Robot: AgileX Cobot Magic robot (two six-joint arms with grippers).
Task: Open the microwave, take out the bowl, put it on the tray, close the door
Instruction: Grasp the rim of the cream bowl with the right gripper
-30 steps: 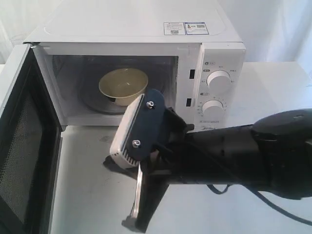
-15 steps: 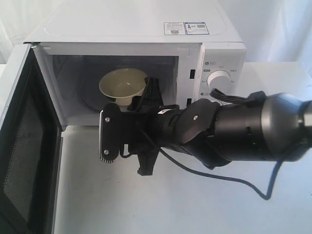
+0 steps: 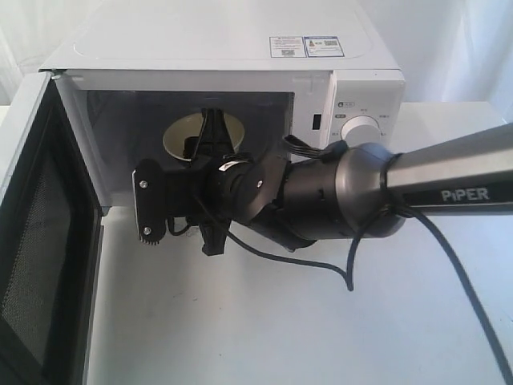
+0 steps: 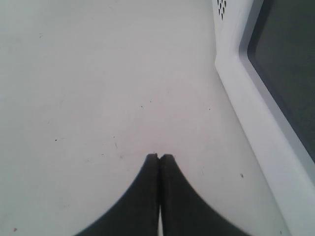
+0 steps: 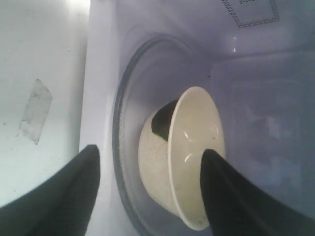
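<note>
Standing in the microwave, the bowl faces the spread right hand.

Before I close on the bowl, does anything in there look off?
The bowl stands upright on the turntable, with a dark object tucked under its rim; what it is I cannot tell. The right end effector is open, aimed at it.

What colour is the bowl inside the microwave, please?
The bowl is cream, clearest in the right wrist view.
</note>
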